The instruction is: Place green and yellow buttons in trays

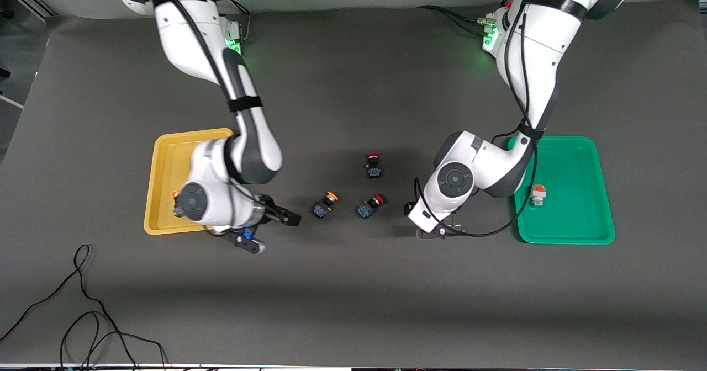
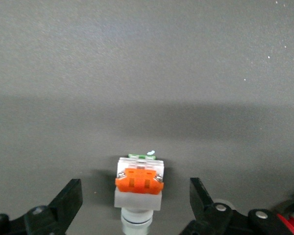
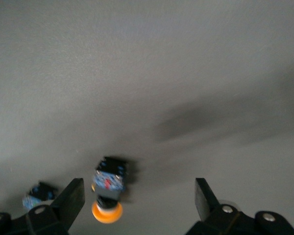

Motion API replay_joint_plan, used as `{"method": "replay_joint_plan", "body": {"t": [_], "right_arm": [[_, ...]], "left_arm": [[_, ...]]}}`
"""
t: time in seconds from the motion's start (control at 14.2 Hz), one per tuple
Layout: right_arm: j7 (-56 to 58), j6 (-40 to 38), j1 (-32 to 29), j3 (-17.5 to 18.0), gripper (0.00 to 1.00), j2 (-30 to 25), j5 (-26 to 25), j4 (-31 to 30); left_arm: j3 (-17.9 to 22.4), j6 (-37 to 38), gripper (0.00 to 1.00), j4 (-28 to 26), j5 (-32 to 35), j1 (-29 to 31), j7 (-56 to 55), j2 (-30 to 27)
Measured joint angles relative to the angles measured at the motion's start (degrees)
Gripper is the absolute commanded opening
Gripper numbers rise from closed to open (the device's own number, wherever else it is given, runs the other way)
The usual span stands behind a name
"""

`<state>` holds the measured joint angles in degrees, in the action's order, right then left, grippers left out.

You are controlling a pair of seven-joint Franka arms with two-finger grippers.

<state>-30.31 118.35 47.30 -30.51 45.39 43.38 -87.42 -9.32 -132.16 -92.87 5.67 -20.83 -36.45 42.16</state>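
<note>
My left gripper (image 1: 425, 224) hangs over the mat beside the green tray (image 1: 574, 233), at the side toward the table's middle. It is open (image 2: 135, 188), with a white button with an orange band (image 2: 138, 188) lying between its fingers, untouched; this button is hidden in the front view. A second white button (image 1: 538, 194) lies in the green tray. My right gripper (image 1: 287, 216) is open (image 3: 139, 188), well above the table beside the yellow tray (image 1: 165, 155), with an orange-capped button (image 1: 326, 202) just ahead of it (image 3: 108, 188). Another orange-capped button (image 1: 177, 201) lies in the yellow tray, partly hidden by the arm.
Two red-capped switches lie mid-table: one (image 1: 370, 205) beside the orange-capped button, one (image 1: 374, 165) farther from the front camera. A blue-bodied switch (image 3: 39, 196) shows at the right wrist view's edge. Black cables (image 1: 83, 305) lie near the table's front edge.
</note>
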Motion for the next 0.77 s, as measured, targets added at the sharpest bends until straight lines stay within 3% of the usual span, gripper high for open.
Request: {"method": "replay_joint_plan", "body": {"t": [0.07,0.21,0.63,0.7,0.77], "right_arm": [[-2.10,2.14,0.30,1.42,1.00,1.06,0.00,0.00],[-4.40,4.40,1.40,2.50,1.00,2.89,0.06,0.02],[-8.35,6.76,4.70,2.58,0.98,5.14,0.16,0.06],[-8.70,7.28,5.00,2.61,0.92,5.41,0.18,0.07],[-9.20,8.06,5.25,2.61,0.77,5.76,0.20,0.10]], "left_arm": [[0.00,-0.02,0.33,0.00,0.00,-0.12,-0.37,0.15],[0.02,-0.03,0.21,0.01,0.00,-0.16,-1.04,0.23],[0.12,2.80,0.20,1.99,-0.23,0.00,-1.62,-0.76],[0.19,6.22,0.20,3.09,-0.93,0.22,-1.62,-2.26],[0.28,9.90,0.20,3.96,-2.09,0.75,-1.35,-4.63]]}}
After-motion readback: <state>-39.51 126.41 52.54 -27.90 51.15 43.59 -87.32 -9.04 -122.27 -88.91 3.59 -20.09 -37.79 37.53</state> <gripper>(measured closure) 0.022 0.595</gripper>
